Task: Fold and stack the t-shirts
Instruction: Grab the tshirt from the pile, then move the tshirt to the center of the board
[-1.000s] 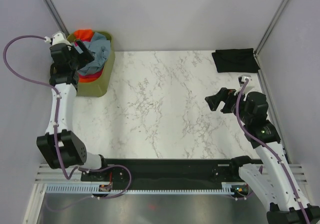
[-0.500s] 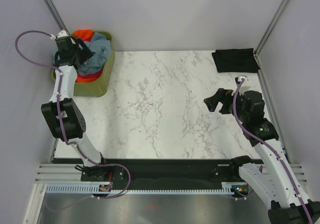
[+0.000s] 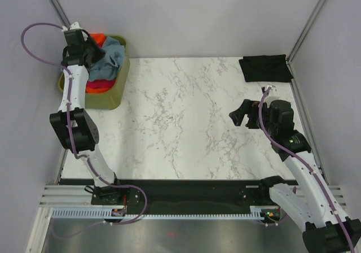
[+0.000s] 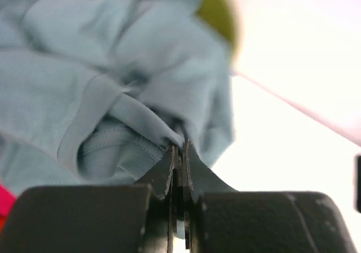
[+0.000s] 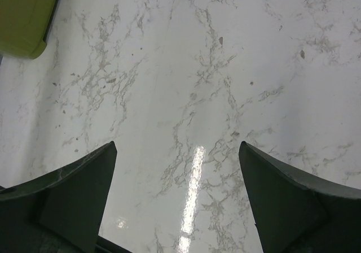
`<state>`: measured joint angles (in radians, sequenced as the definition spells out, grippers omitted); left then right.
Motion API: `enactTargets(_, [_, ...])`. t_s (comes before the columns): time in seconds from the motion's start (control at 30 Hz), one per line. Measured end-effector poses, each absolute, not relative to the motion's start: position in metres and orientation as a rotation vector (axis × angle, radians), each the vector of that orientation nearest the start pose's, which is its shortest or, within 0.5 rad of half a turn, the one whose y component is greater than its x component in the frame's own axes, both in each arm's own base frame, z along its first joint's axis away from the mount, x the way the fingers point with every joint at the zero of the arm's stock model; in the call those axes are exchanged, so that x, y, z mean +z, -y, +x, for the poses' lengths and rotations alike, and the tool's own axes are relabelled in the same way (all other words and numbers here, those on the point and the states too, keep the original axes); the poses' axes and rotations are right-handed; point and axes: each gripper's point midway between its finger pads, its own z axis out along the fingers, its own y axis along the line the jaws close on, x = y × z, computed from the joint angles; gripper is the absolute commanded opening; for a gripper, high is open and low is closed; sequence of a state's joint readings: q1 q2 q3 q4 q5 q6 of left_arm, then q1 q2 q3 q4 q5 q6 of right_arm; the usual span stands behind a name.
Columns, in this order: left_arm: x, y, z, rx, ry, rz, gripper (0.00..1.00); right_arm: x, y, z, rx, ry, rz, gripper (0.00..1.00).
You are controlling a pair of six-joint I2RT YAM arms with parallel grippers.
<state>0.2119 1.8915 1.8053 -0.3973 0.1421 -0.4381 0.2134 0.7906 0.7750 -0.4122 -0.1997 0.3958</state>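
Finding: a robotics laboratory test cell. Plain grey partition panels [image 3: 186, 16] close off the far, left and right edges of the table [image 3: 186, 123]. Bare metal posts [image 3: 312, 18] join them at the far corners. The tabletop is a marble-patterned sheet.

Two white-and-black robot arms, the left arm [image 3: 70, 103] and the right arm [image 3: 299, 157], stand on a black base plate [image 3: 186, 190] along the near edge. Beyond that edge lie a slotted cable duct [image 3: 186, 213] and metal framing. Purple cables [image 3: 39, 24] run exposed along both arms.

Props on the surface:
- An olive-green bin [image 3: 115, 89] at the far left corner, a crumpled blue-grey t-shirt [image 3: 110, 61] uppermost in it.
- A black t-shirt [image 3: 265, 68] folded at the far right corner.
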Motion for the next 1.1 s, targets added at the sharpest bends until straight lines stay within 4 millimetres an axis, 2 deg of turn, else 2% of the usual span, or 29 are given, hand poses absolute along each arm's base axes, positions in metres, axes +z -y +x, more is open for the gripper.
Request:
enactTargets(0.1, [0.319, -0.042, 0.556, -0.358, -1.896, -0.475, 0.02, 0.218, -0.109, 0.269, 0.581, -2.050, 0.060, 0.98])
enactTargets(0.17, [0.385, -0.005, 0.556, -0.440, -1.790, -0.350, 0.02, 0.218, -0.108, 0.270, 0.570, -2.051, 0.067, 0.98])
enactTargets(0.23, [0.470, 0.048, 0.540, -0.567, -1.622, -0.155, 0.02, 0.217, -0.106, 0.271, 0.558, -2.051, 0.074, 0.98])
enactTargets(0.27, [0.508, 0.072, 0.525, -0.638, -1.530, -0.065, 0.02, 0.217, -0.105, 0.271, 0.551, -2.050, 0.079, 0.98])
enactTargets(0.3, [0.546, 0.097, 0.501, -0.716, -1.435, 0.031, 0.02, 0.217, -0.103, 0.272, 0.543, -2.049, 0.085, 0.98])
enactTargets(0.33, [0.572, 0.114, 0.477, -0.775, -1.368, 0.106, 0.02, 0.217, -0.102, 0.272, 0.536, -2.047, 0.089, 0.98])
enactTargets(0.37, [0.600, 0.127, 0.445, -0.828, -1.291, 0.184, 0.02, 0.218, -0.101, 0.272, 0.531, -2.045, 0.092, 0.98])
enactTargets(0.43, [0.642, 0.133, 0.387, -0.860, -1.158, 0.289, 0.03, 0.220, -0.099, 0.271, 0.519, -2.032, 0.099, 0.98])
enactTargets(0.5, [0.661, 0.128, 0.333, -0.838, -1.079, 0.333, 0.22, 0.223, -0.097, 0.271, 0.511, -2.021, 0.104, 0.98])
enactTargets(0.53, [0.665, 0.123, 0.311, -0.816, -1.052, 0.332, 0.42, 0.224, -0.096, 0.270, 0.505, -2.016, 0.108, 0.98])
enactTargets(0.57, [0.664, 0.120, 0.294, -0.796, -1.042, 0.328, 0.50, 0.224, -0.094, 0.270, 0.499, -2.015, 0.113, 0.98])
enactTargets(0.6, [0.662, 0.116, 0.282, -0.779, -1.037, 0.308, 0.61, 0.225, -0.093, 0.269, 0.492, -2.013, 0.117, 0.98])
enactTargets(0.63, [0.656, 0.112, 0.269, -0.758, -1.041, 0.286, 0.86, 0.225, -0.091, 0.268, 0.484, -2.015, 0.124, 0.98])
enactTargets(0.67, [0.647, 0.108, 0.264, -0.738, -1.056, 0.261, 0.99, 0.227, -0.089, 0.266, 0.477, -2.014, 0.129, 0.98])
enactTargets(0.7, [0.638, 0.105, 0.265, -0.727, -1.074, 0.233, 1.00, 0.231, -0.088, 0.265, 0.472, -2.009, 0.133, 0.98])
enactTargets(0.73, [0.617, 0.099, 0.272, -0.711, -1.125, 0.182, 1.00, 0.236, -0.087, 0.263, 0.468, -1.999, 0.137, 0.98])
enactTargets(0.8, [0.557, 0.083, 0.301, -0.678, -1.276, 0.044, 1.00, 0.250, -0.086, 0.259, 0.477, -1.966, 0.140, 0.98])
enactTargets(0.87, [0.453, 0.061, 0.339, -0.626, -1.542, -0.160, 1.00, 0.266, -0.085, 0.254, 0.490, -1.925, 0.139, 0.98])
enactTargets(0.9, [0.408, 0.053, 0.347, -0.602, -1.651, -0.234, 1.00, 0.271, -0.085, 0.252, 0.499, -1.911, 0.139, 0.98])
enactTargets(0.93, [0.320, 0.044, 0.350, -0.563, -1.865, -0.364, 1.00, 0.274, -0.086, 0.250, 0.509, -1.903, 0.135, 0.98])
enactTargets(0.97, [0.300, 0.041, 0.346, -0.550, -1.919, -0.398, 1.00, 0.276, -0.087, 0.248, 0.519, -1.901, 0.133, 0.98])
enactTargets(1.0, [0.259, 0.039, 0.334, -0.534, -2.031, -0.455, 1.00, 0.274, -0.090, 0.247, 0.533, -1.909, 0.123, 0.98])
enactTargets(1.03, [0.234, 0.039, 0.322, -0.525, -2.104, -0.488, 1.00, 0.270, -0.094, 0.246, 0.552, -1.930, 0.112, 0.98])
enactTargets(1.07, [0.221, 0.041, 0.310, -0.523, -2.145, -0.501, 1.00, 0.263, -0.098, 0.246, 0.570, -1.954, 0.099, 0.98])
enactTargets(1.1, [0.218, 0.043, 0.301, -0.523, -2.158, -0.504, 0.99, 0.256, -0.101, 0.246, 0.585, -1.980, 0.090, 0.98])
